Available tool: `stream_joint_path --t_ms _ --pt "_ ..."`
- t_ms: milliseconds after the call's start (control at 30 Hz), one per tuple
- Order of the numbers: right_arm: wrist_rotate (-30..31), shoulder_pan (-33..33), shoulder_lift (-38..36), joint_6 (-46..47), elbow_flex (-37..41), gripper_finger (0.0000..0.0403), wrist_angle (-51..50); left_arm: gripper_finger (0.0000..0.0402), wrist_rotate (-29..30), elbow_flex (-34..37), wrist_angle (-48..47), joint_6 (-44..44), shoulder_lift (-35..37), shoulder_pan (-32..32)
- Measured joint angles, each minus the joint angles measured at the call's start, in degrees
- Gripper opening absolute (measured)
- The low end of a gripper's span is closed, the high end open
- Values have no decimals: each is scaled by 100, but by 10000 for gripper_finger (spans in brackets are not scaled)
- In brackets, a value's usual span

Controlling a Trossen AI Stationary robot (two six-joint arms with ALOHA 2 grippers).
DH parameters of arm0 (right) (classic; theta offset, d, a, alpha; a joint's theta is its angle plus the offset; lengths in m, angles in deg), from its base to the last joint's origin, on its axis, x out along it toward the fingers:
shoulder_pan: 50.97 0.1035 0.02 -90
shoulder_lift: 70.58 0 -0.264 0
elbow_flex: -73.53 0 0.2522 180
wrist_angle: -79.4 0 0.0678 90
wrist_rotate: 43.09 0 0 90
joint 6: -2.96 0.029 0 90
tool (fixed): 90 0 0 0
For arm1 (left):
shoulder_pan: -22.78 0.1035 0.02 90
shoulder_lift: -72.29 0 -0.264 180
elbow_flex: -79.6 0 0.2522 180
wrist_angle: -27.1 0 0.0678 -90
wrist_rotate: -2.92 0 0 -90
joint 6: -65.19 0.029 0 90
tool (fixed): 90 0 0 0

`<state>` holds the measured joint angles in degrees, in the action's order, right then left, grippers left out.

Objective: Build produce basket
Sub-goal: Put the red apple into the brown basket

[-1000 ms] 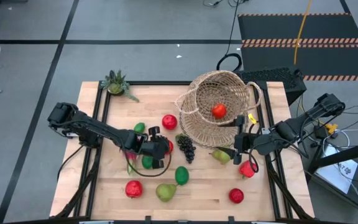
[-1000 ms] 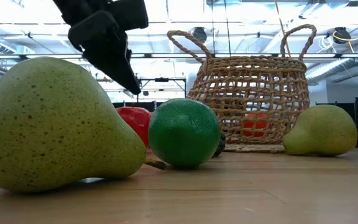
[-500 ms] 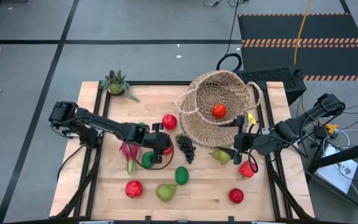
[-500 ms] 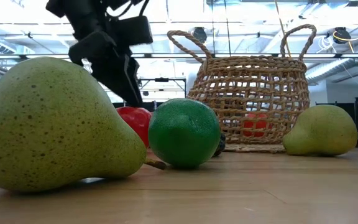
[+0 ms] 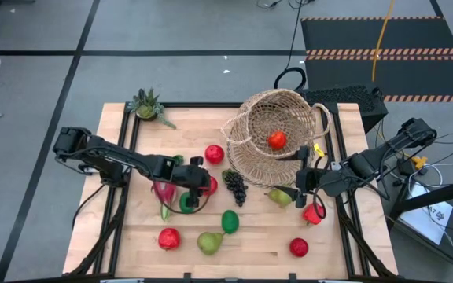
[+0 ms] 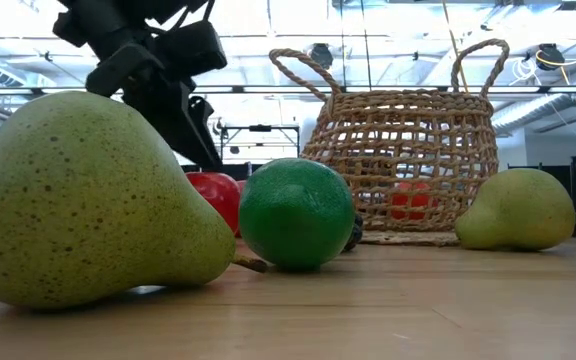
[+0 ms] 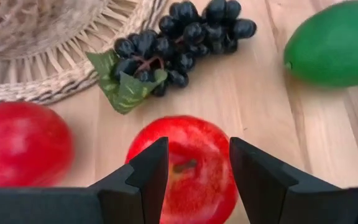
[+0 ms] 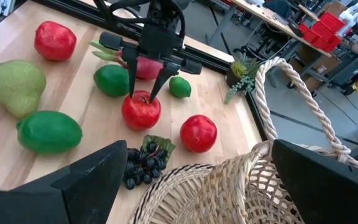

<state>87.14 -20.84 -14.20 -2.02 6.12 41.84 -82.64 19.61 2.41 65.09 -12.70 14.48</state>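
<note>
Left claw repositioned over a red apple; basket holds one piece so far

Over the last second the left claw [image 7: 197, 163] has drawn back slightly toward its own side and now stands with fingers apart, astride the red apple [image 7: 185, 186] on the counter [image 5: 250, 244], not yet clamped; judged ready for pick-up. Beyond lie the grapes [image 7: 179, 43], then the basket [image 5: 250, 157] with one red piece [image 5: 277, 141] inside. The right claw [image 5: 300, 182] waits beside the basket, spread wide
</note>
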Motion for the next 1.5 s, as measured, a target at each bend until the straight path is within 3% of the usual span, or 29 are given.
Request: stream_joint_path --t_ms 233,633,1067,1500 --pt "0 0 0 2 0 393 0 169 -81 182 376 -45 65 -5" --pt "4 0 0 17 0 393 2 91 -308 185 128 115 566 117" --pt "2 0 0 42 -2 393 2 143 -310 904 1371 -304 515 185" --pt "2 0 0 35 -2 393 4 147 -293 1023 1384 -143 518 195"
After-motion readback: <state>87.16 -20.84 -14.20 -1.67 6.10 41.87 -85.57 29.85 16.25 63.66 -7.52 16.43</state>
